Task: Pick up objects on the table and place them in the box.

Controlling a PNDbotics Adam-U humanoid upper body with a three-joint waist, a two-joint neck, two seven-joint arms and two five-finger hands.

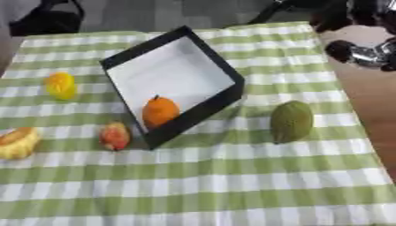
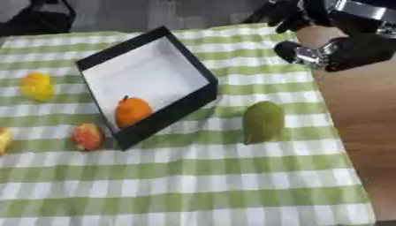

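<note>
Left eye view is showing the counter (image 1: 232, 185) wearing a green-and-white checked cloth. Sitting on it, the black box (image 1: 224, 70) is holding an orange fruit (image 1: 160, 111) in its near corner. Right of the box, a green fruit (image 1: 291, 121) is lying; left of it, a red fruit (image 1: 114, 136) and two yellow ones (image 1: 61, 85) (image 1: 17, 142). Right hand (image 2: 340, 50) is hovering at the upper right corner; whether its fingers are curled I cannot tell.

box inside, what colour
White inside, black walls; clearest in the left eye view.
</note>
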